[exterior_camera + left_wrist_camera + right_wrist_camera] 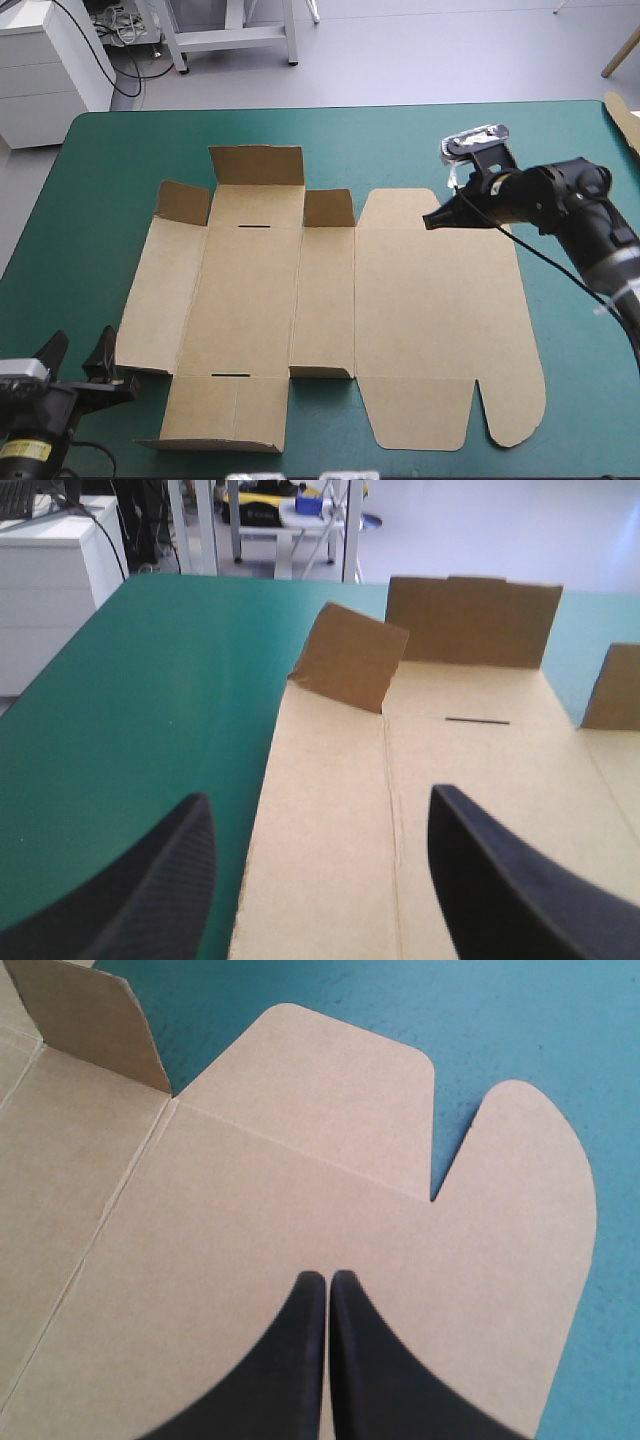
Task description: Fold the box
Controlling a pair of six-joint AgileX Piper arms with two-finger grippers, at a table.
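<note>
Teal-green cover beneath brown box, 3 far flaps upright

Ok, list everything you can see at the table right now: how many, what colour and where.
box: one, brown, spread mostly flat across the middle of the table, with three flaps on its far side standing up
table: one, teal-green cover, under everything
spare board: one edge, brown, at the table's far right edge
left gripper: one, black fingers, open, at the box's near left corner
right gripper: one, black fingers, shut, over the far right part of the box
</note>
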